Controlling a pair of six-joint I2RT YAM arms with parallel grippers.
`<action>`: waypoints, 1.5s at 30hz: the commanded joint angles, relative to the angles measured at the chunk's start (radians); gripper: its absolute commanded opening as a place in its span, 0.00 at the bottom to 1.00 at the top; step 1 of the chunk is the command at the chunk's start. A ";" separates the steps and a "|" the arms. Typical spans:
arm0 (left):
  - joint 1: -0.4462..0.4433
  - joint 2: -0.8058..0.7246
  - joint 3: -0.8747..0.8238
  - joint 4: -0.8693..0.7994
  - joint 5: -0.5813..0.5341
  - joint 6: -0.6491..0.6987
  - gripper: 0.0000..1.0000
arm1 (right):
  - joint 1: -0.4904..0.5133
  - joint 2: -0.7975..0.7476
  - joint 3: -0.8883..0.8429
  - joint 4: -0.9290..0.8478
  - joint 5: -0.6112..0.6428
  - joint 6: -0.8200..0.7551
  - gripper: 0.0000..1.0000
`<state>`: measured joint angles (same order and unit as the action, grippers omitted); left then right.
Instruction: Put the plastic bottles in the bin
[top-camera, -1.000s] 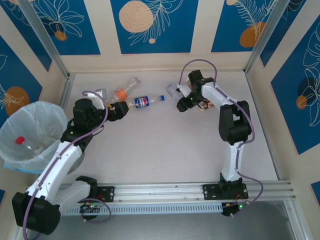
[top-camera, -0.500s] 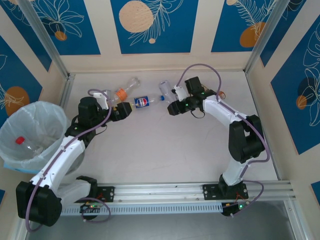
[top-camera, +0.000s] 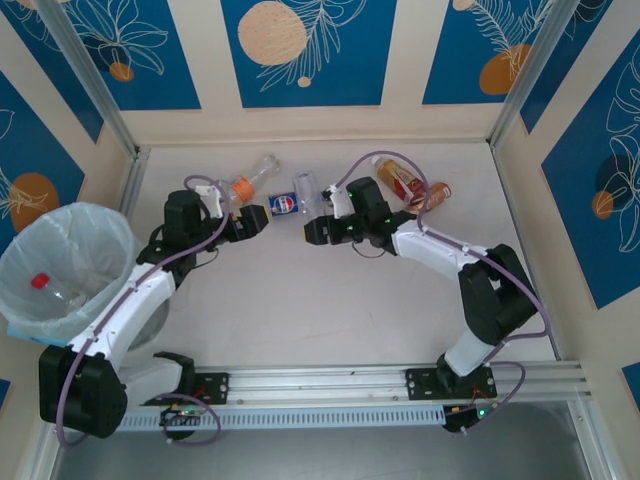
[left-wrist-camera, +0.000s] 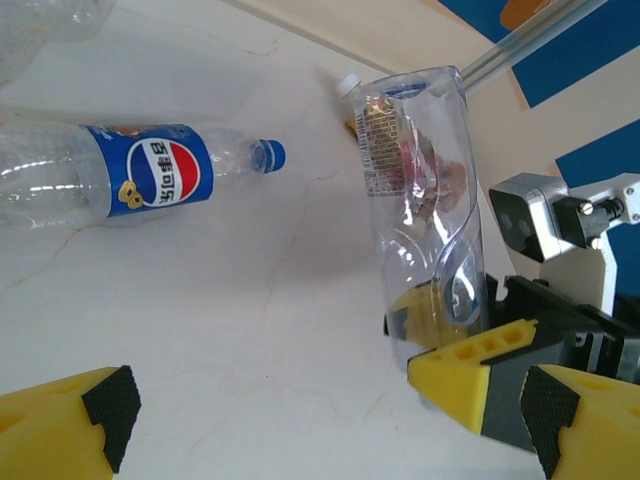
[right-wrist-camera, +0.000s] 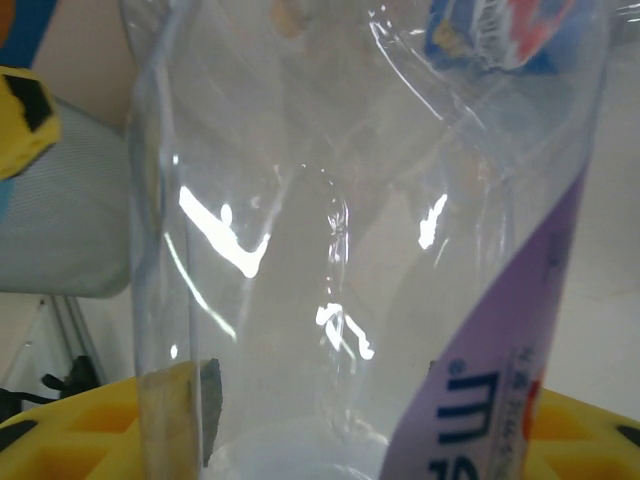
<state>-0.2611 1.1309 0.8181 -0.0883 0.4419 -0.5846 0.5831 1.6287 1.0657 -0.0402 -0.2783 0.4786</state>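
Note:
My right gripper (top-camera: 310, 226) is shut on the base of a clear, uncapped plastic bottle (top-camera: 304, 189) with a purple label (right-wrist-camera: 500, 390), held up over the table's middle. In the right wrist view the bottle (right-wrist-camera: 350, 200) sits between the yellow fingers (right-wrist-camera: 170, 425). My left gripper (top-camera: 254, 221) is open a short way left of it, jaws wide apart (left-wrist-camera: 325, 425), with the held bottle (left-wrist-camera: 420, 200) just inside the right finger. A blue-labelled bottle (top-camera: 283, 204) (left-wrist-camera: 150, 175) lies between the grippers. The bag-lined bin (top-camera: 95, 245) stands far left, holding a red-capped bottle (top-camera: 41, 283).
An orange-labelled clear bottle (top-camera: 250, 178) lies behind the left gripper near the back wall. A red-labelled (top-camera: 398, 180) amber bottle and a reddish can lie behind the right arm. Metal frame posts and walls enclose the table on three sides.
My right arm has swung left from the back right, carrying the clear bottle to just beside the left gripper. The left gripper has edged right toward it, still open.

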 joint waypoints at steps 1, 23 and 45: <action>-0.018 0.010 0.044 0.032 0.024 -0.011 0.99 | 0.031 0.008 -0.023 0.151 -0.040 0.156 0.46; -0.027 0.178 0.114 0.235 0.153 -0.050 0.99 | 0.135 0.037 -0.105 0.493 -0.141 0.228 0.47; -0.053 0.287 0.202 0.270 0.230 -0.063 0.64 | 0.173 0.031 -0.089 0.507 -0.134 0.221 0.53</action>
<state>-0.3023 1.4155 0.9901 0.1501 0.6357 -0.6453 0.7509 1.6608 0.9703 0.4461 -0.4046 0.6994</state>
